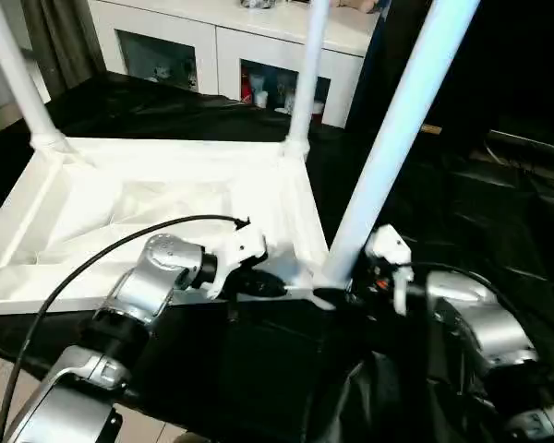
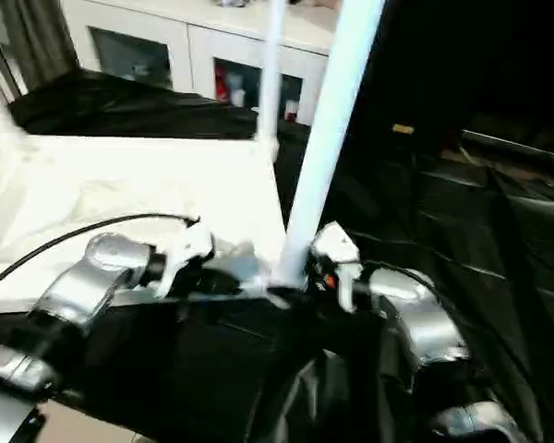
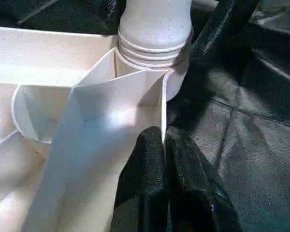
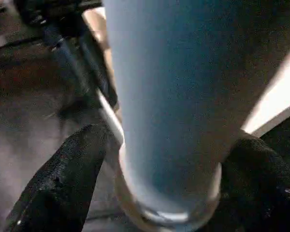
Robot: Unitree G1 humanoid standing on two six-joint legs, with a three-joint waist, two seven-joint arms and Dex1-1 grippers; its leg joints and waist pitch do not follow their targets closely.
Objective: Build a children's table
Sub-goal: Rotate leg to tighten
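You see one upturned table top (image 1: 166,208) on the black-draped worktop (image 1: 462,203), three legs (image 1: 402,120) standing in sockets. Left pincer (image 3: 164,145) pinches its rim; right pincer (image 4: 164,159) straddles the nearest leg, apart.

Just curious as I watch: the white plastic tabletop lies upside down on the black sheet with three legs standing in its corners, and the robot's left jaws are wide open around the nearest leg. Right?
Nearly. The left gripper has its jaws shut on the rim of the white plastic tabletop, as the left wrist view shows. The right gripper is the one standing open around the nearest white tubular leg.
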